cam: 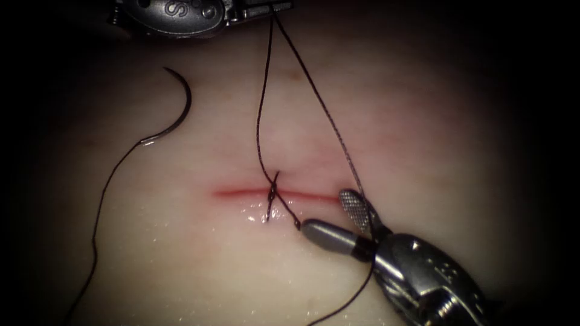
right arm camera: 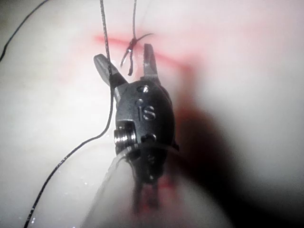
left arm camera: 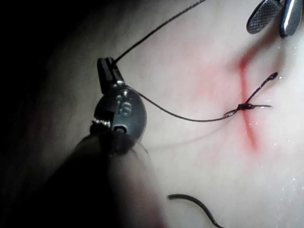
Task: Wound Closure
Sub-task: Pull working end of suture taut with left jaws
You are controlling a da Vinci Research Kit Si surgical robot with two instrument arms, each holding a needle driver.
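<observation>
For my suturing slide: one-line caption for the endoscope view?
Left tool grips the thread above the knot; right tool open beside the cut; needle lies free, left.

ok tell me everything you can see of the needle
The needle is a thin, dark, curved piece of metal lying loose on the tissue, left of the cut and well clear of it, not in the tissue. Its point is at the upper end of the arc; the thread leaves its lower end and trails down to the left. Neither hand holds it: the left hand is shut on thread, and the right hand is open.
</observation>
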